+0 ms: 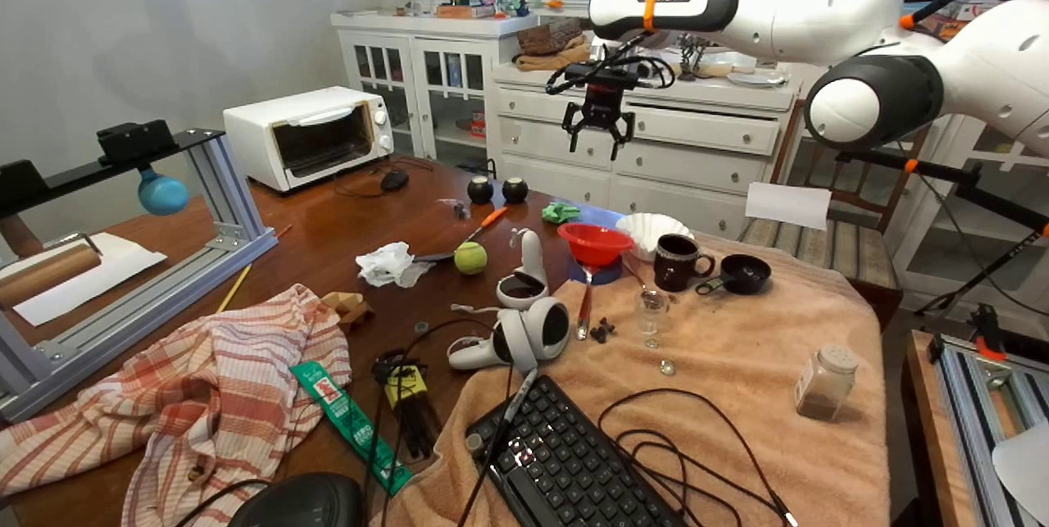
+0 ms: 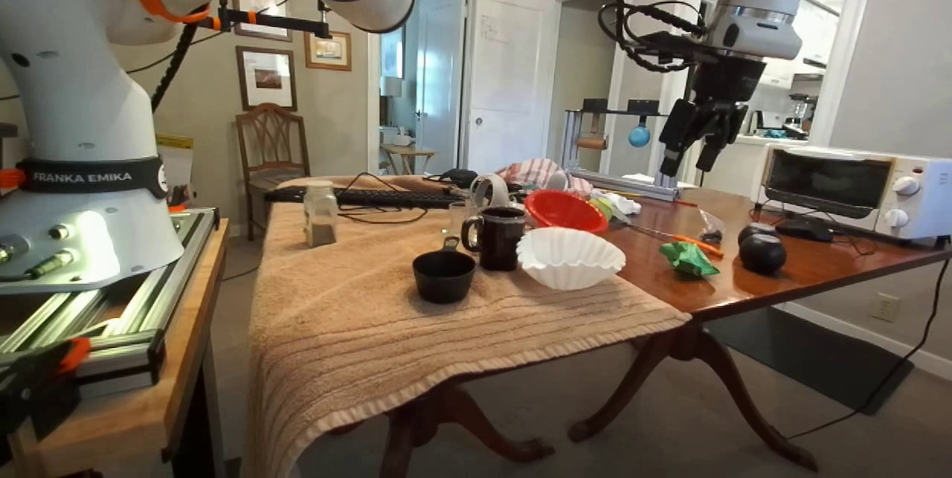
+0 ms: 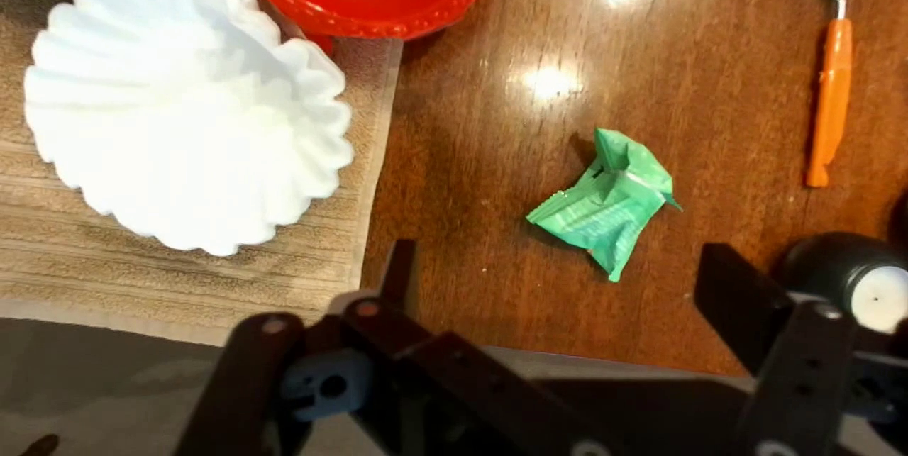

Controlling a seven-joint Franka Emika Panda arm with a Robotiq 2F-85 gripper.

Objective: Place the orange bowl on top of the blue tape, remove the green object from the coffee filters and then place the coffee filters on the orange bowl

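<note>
The red-orange bowl [image 1: 594, 243] sits on top of the blue tape [image 1: 607, 274]; it looks slightly tilted in an exterior view [image 2: 565, 210]. The bowl's edge shows in the wrist view [image 3: 340, 13]. The white coffee filters [image 1: 651, 232] rest on the towel beside the bowl, and show in the wrist view [image 3: 191, 108] with nothing green on them. The green object [image 3: 610, 204], a crumpled wrapper, lies on bare wood, apart from the filters [image 2: 571, 259]. My gripper [image 1: 593, 148] is open and empty, high above the table; in the wrist view its fingers [image 3: 560, 250] are wide apart.
A dark mug [image 2: 502, 239] and a black measuring cup [image 2: 443, 276] stand close to the filters. An orange-handled knife [image 3: 831, 98] and two black round holders [image 2: 762, 251] lie near the wrapper. A stemmed glass [image 1: 651, 314] stands before the bowl. A white toaster oven [image 1: 307, 134] is farther off.
</note>
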